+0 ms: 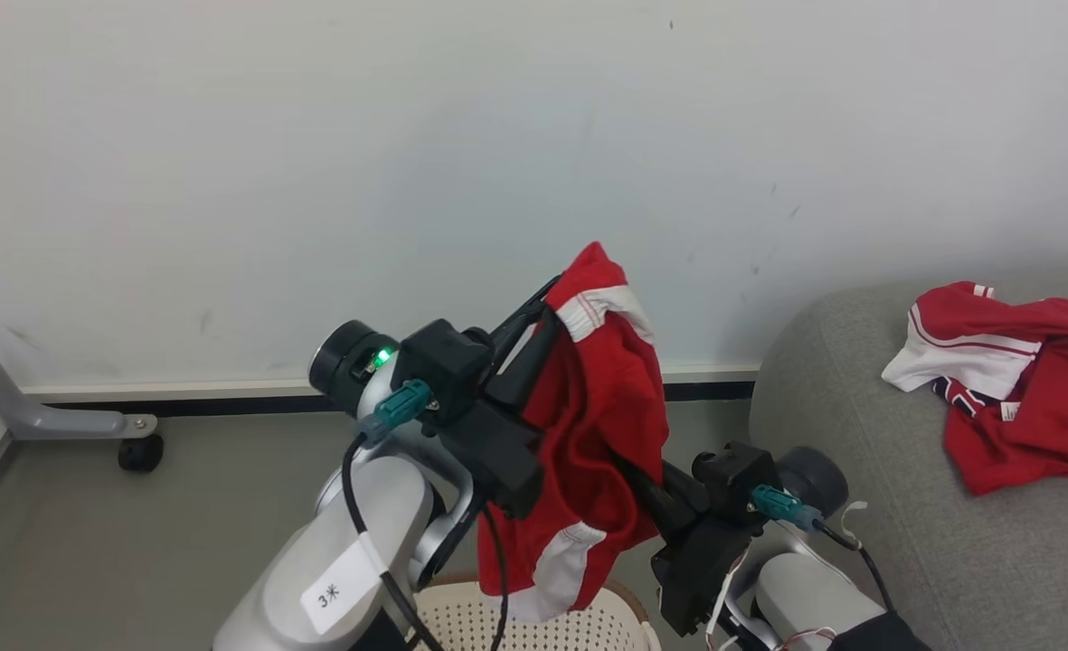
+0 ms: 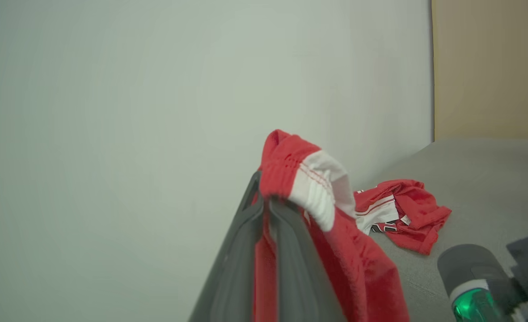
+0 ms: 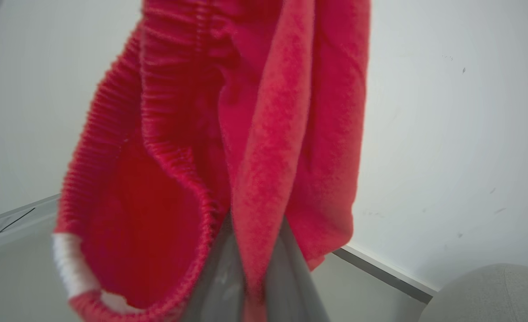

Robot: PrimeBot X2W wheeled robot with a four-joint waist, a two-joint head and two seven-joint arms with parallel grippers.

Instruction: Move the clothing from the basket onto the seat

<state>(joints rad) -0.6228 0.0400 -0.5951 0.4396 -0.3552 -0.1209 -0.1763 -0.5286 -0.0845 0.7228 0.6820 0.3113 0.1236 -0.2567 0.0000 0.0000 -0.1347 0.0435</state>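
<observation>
A red garment with white trim hangs in the air above the basket, whose perforated cream wall and brown rim show at the bottom of the head view. My left gripper is shut on the garment's upper edge. Lower down, my right gripper is shut on a fold of the same cloth; in the head view the cloth hides its fingertips. The second red garment, showing dark lettering, lies crumpled on the grey seat to the right.
A pale wall with a dark skirting strip stands close behind. A grey wheeled stand leg sits on the floor at the far left. A tan panel rises behind the seat. The seat's rounded corner is near my right arm.
</observation>
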